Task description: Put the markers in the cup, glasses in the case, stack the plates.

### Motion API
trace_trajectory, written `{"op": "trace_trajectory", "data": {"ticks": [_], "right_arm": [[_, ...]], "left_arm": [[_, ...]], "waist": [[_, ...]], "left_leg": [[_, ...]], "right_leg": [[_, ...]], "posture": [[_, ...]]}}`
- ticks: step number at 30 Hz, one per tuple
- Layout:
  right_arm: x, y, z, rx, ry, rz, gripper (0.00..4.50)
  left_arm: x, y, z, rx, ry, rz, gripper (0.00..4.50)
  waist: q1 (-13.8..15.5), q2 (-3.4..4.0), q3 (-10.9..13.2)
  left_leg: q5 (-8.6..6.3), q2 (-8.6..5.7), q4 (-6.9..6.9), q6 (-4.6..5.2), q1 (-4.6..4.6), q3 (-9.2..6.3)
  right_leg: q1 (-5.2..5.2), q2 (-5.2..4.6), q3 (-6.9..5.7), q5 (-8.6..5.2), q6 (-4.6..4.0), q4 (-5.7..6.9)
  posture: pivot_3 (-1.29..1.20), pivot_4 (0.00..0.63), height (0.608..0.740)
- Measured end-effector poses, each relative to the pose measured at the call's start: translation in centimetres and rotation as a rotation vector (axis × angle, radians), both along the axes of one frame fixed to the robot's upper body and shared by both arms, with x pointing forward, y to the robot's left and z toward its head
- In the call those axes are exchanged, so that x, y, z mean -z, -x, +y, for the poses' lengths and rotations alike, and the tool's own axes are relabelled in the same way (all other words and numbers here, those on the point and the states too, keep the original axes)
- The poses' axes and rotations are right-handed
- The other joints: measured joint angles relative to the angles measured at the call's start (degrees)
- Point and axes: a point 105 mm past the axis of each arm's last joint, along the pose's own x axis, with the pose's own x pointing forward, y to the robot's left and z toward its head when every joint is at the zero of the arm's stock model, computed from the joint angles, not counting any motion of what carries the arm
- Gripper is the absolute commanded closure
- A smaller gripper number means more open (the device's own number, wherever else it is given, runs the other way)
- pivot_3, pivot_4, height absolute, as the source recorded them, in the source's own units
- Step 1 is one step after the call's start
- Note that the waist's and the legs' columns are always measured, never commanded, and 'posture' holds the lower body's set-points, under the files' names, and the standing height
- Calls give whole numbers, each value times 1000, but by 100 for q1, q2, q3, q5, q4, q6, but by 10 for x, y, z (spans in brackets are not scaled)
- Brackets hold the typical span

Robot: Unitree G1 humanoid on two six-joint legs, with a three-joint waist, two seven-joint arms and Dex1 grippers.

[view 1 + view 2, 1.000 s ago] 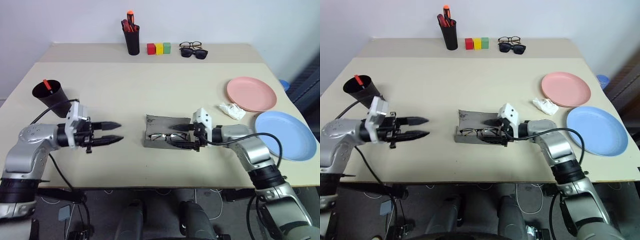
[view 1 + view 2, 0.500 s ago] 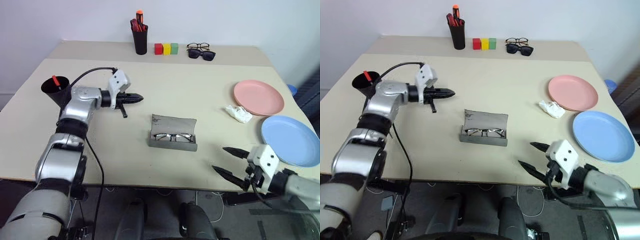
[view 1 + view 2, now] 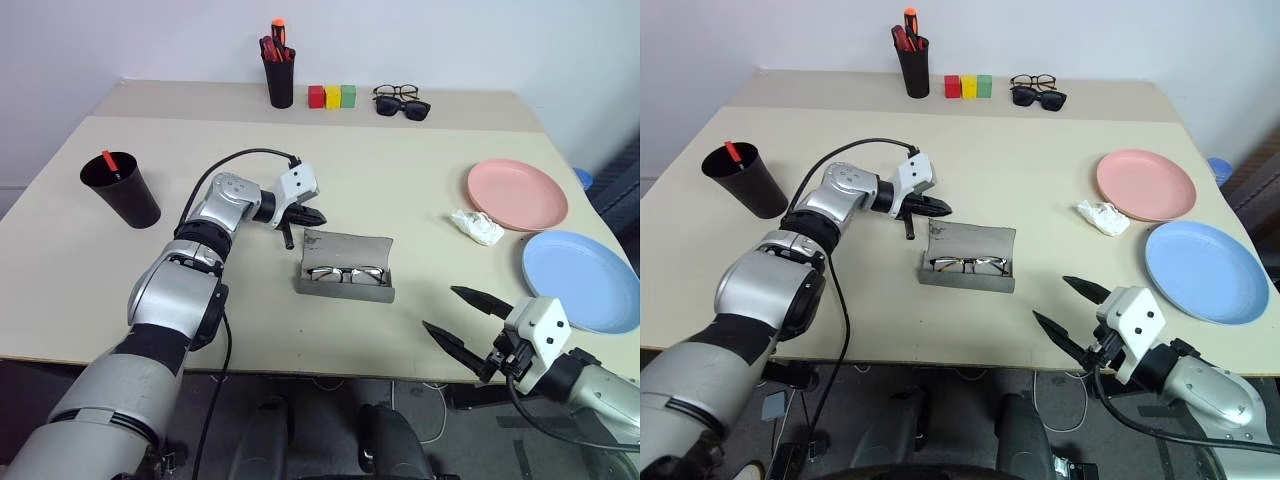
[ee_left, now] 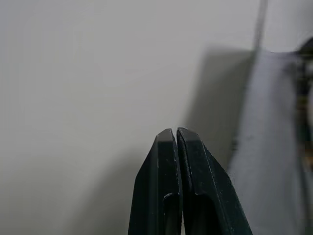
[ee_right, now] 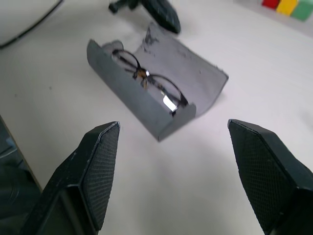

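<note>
Left end effector (image 3: 312, 216) now closed, reached case (image 3: 345, 268) lid.

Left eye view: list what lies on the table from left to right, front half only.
cup → left gripper → case holding the glasses → crumpled tissue → blue plate

We see the wire-frame glasses (image 3: 344, 272) lying inside the open grey case (image 3: 346, 247), a red-capped marker (image 3: 108, 163) standing in the black cup (image 3: 124, 194), and the pink plate (image 3: 516, 192) beside the blue plate (image 3: 577, 279), unstacked.
</note>
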Motion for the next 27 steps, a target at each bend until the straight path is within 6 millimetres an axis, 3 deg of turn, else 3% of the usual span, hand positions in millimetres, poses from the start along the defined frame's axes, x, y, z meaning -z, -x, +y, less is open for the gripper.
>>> {"op": "trace_trajectory", "data": {"ticks": [4, 11, 19, 22, 26, 27], "right_arm": [[-2, -3, 3, -11, -8, -12, 894], [-3, -15, 1, 13, -31, -18, 894], [9, -44, -34, 217, -41, 0, 894], [9, -56, -59, 348, -42, -16, 894], [20, -67, -94, 508, -18, 7, 894], [24, -70, -102, 552, -8, 18, 894]], "left_arm": [[1, 24, 4, 171, 12, 174, 4450], [14, 44, 41, 232, -92, 256, 4450], [23, 76, 37, 370, -84, 269, 4450], [11, 73, 26, 353, 12, 227, 4450], [-30, 69, 4, 339, 146, 88, 4450], [-36, 72, -5, 354, 165, 72, 4225]], "waist": [[-4, 1, 0], [-87, 2, 0], [-129, 9, -5], [-126, 6, -1], [-134, 7, -2], [-135, 8, -2]], "left_leg": [[0, 0, 0, 0, 0, 0], [0, 3, 1, 1, 3, -13], [0, 0, 3, 2, 6, -14], [1, -1, 10, 2, -1, -15], [1, -2, 9, 3, 0, -15], [1, -3, 9, 3, 0, -14]], "right_leg": [[1, 0, 0, 6, -12, 0], [2, 0, 1, 9, -21, 13], [10, -2, 1, 7, -23, 8], [6, -2, 0, 8, -22, 10], [7, -2, 1, 7, -20, 12], [6, -2, 2, 7, -20, 14]], "posture": [[0, 150, 740], [0, 150, 740], [0, 150, 740], [0, 150, 740], [0, 150, 740], [0, 150, 740]]}}
